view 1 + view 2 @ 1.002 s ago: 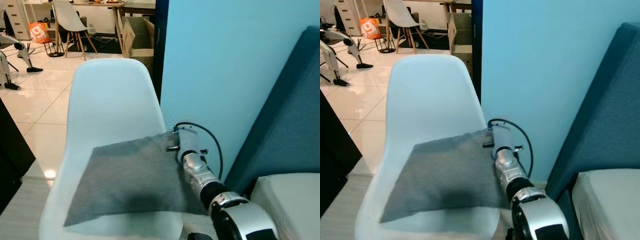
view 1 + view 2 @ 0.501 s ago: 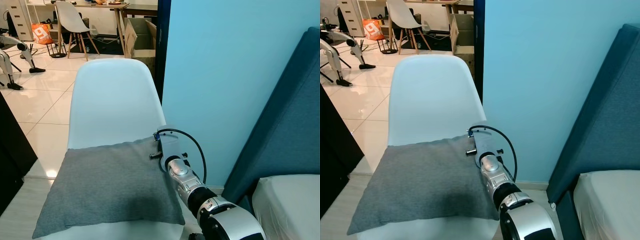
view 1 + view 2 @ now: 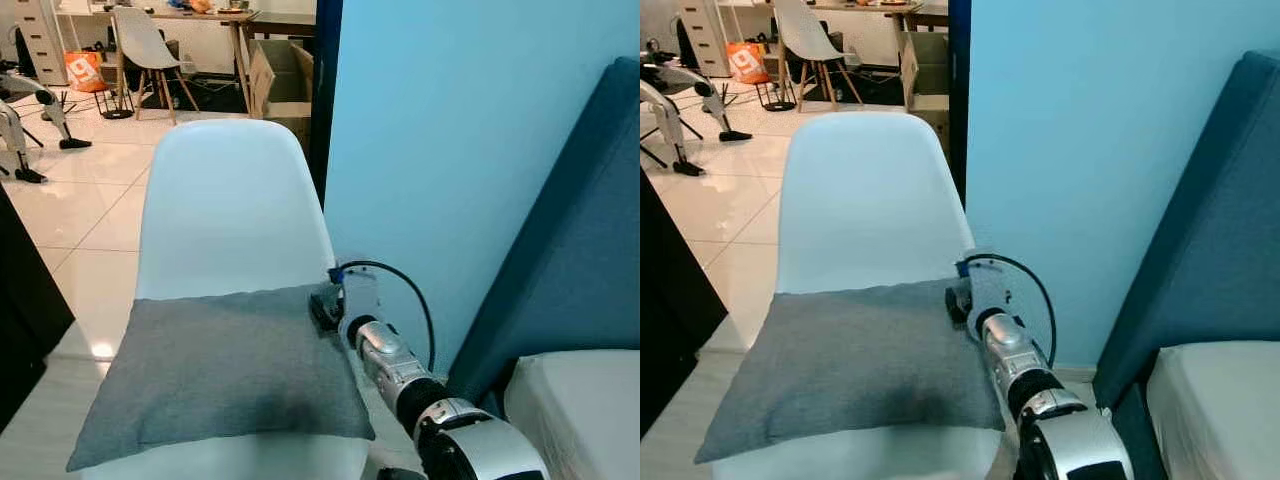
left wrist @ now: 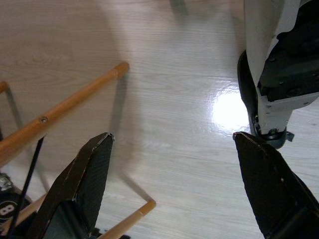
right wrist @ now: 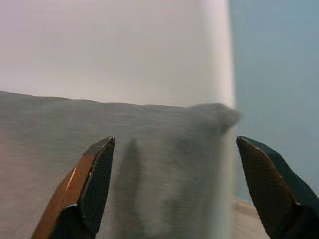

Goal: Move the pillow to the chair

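Grey pillow point(image 3: 225, 370) flat on white chair point(image 3: 230, 205) seat. Right gripper point(image 5: 172, 184) released, fingers apart at pillow's corner. Left gripper point(image 4: 172, 186) released above floor point(image 4: 164, 99).

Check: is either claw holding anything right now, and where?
Nothing held. Right claw is open at the pillow corner; left claw open over floor.

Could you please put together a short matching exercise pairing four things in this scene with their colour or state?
Things:
1. pillow
2. chair
3. right hand
4. wall

Colour or state:
A. light blue
B. open, at the pillow's corner
C. grey, lying on the seat
D. white

Pairs: 1-C, 2-D, 3-B, 4-A
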`<state>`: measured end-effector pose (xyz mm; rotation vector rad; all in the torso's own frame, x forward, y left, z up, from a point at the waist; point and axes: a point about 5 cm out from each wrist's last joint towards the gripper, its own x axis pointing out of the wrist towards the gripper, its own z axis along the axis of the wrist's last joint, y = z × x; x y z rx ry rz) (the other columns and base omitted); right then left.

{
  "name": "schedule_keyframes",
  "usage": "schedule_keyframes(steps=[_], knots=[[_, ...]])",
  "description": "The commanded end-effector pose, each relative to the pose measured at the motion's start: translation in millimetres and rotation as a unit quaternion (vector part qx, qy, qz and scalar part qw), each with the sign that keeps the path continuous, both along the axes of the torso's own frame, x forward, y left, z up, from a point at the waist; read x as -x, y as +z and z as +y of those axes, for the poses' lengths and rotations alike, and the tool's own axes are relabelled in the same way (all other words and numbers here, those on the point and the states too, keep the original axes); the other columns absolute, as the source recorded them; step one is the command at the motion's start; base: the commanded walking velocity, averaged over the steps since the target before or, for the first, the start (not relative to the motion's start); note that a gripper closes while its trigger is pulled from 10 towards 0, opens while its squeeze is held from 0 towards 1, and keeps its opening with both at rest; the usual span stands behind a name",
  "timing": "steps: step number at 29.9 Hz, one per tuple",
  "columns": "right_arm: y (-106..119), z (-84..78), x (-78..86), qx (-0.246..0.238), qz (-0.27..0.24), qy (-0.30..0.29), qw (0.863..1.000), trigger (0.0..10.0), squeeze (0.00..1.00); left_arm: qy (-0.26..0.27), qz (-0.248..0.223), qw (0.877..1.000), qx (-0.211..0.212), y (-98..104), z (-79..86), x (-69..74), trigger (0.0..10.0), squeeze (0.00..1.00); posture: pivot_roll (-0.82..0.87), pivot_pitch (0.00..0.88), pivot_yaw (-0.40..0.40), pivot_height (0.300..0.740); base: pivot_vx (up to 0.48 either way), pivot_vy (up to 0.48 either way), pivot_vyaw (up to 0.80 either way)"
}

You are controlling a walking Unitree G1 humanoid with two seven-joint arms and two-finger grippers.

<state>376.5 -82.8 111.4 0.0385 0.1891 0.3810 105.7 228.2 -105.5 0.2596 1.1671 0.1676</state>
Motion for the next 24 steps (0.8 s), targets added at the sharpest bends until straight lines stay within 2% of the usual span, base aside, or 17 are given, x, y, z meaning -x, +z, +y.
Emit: schedule_keyframes(steps=[1, 2, 4, 7, 12, 19, 24], knots=[[-0.2, -4.5, 2.1, -0.091, 0.013, 0.031, 0.995, 10.0, 0.00, -0.011, 0.022, 1.000, 0.001, -3.6, -5.8, 7.8, 10.0, 0.00, 0.12, 0.074, -0.059, 0.545, 0.000, 0.000, 0.00], [-0.2, -4.5, 2.1, -0.091, 0.013, 0.031, 0.995, 10.0, 0.00, -0.011, 0.022, 1.000, 0.001, -3.6, -5.8, 7.8, 10.0, 0.00, 0.12, 0.074, -0.059, 0.545, 0.000, 0.000, 0.00], [4.6, -11.0, 1.6, -0.169, 0.010, 0.047, 0.984, 10.0, 0.00, -0.010, 0.025, 1.000, -0.004, -3.5, -4.6, 8.2, 10.0, 0.00, 0.11, 0.071, -0.058, 0.550, 0.000, 0.000, 0.00], [6.4, -18.9, 1.7, -0.212, 0.005, 0.052, 0.976, 10.0, 0.00, -0.007, 0.029, 0.999, -0.011, -3.4, -3.0, 9.2, 10.0, 0.00, 0.11, 0.067, -0.058, 0.565, 0.000, 0.000, 0.00], [1.8, -22.1, 4.1, -0.218, 0.011, 0.053, 0.974, 10.0, 0.00, 0.007, 0.034, 0.999, -0.009, -3.9, -3.2, 10.1, 10.0, 0.00, 0.10, 0.060, -0.061, 0.580, 0.000, 0.000, 0.00], [-1.1, -23.0, 7.2, -0.236, 0.009, 0.065, 0.970, 10.0, 0.00, 0.023, 0.032, 0.999, 0.006, -4.6, -7.2, 9.2, 10.0, 0.00, 0.09, 0.059, -0.066, 0.610, -0.412, 0.000, 0.00], [-1.7, -22.9, 7.8, -0.237, 0.010, 0.069, 0.969, 10.0, 0.00, 0.019, 0.033, 0.999, 0.005, -4.7, -7.5, 9.5, 10.0, 0.00, 0.10, 0.059, -0.070, 0.625, 0.000, 0.000, 0.00]])
